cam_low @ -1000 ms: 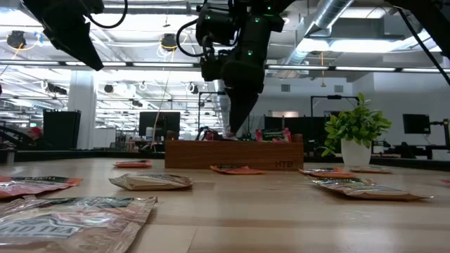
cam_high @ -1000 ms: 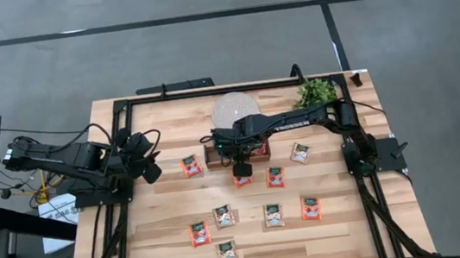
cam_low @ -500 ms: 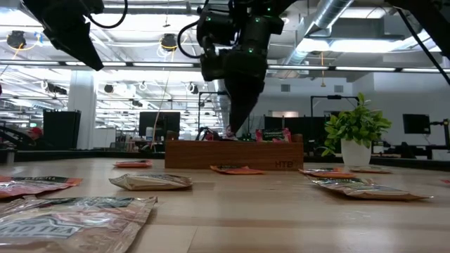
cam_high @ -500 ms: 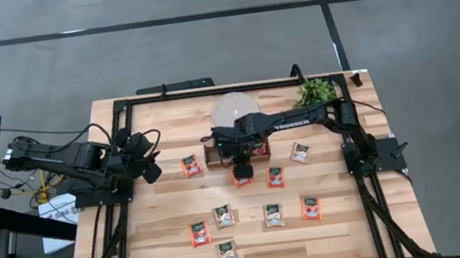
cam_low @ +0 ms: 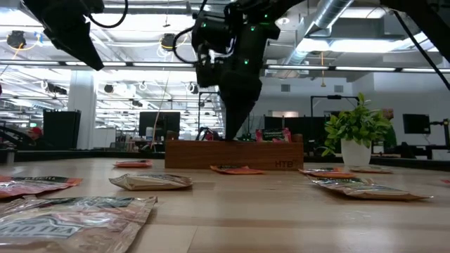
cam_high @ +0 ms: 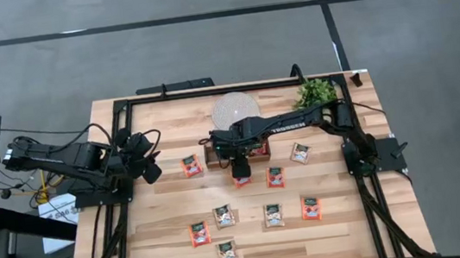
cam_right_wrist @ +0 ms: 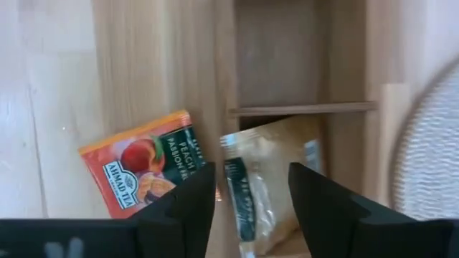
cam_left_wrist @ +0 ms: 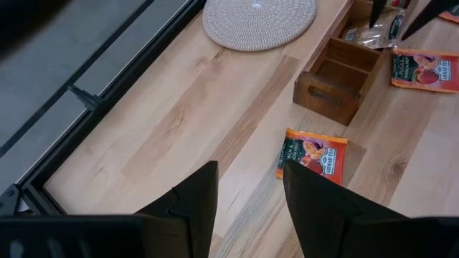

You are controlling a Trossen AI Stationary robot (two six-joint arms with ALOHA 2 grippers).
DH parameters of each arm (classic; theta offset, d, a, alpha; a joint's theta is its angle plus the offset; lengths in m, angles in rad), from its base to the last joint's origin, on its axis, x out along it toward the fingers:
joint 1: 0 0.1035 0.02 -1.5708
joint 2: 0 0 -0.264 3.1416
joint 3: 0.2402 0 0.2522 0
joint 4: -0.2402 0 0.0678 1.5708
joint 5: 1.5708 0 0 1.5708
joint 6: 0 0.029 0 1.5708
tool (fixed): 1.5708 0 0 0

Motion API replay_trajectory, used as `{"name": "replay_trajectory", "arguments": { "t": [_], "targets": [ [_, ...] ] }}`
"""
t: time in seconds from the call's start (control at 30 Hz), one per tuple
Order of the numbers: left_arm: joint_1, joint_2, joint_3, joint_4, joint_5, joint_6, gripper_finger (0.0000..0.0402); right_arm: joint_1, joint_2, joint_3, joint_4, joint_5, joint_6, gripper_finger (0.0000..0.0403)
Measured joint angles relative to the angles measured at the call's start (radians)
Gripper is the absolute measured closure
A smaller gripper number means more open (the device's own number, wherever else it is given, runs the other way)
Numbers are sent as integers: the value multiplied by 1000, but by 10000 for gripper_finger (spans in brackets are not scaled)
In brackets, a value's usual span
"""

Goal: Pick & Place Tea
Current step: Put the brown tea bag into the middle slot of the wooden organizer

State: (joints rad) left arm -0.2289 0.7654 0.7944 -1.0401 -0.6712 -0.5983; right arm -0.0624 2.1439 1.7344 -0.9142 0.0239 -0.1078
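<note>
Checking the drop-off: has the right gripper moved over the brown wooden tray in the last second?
Yes. In the high view the right gripper has shifted slightly left along the brown wooden tray, its fingers now open.

The right arm stretches leftward from the right side of the high view to its centre, where the right gripper [cam_high: 237, 158] points straight down with its two fingers spread apart. The left arm sits folded at the left edge, its left gripper [cam_high: 149, 169] raised and parted.
</note>
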Motion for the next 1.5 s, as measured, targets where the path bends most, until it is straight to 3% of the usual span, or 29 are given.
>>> {"name": "replay_trajectory", "arguments": {
  "t": [1.5],
  "targets": [
    [0,0,0,4,0,3,250,-20,22,0,3,-52,-26,353]
  ]
}}
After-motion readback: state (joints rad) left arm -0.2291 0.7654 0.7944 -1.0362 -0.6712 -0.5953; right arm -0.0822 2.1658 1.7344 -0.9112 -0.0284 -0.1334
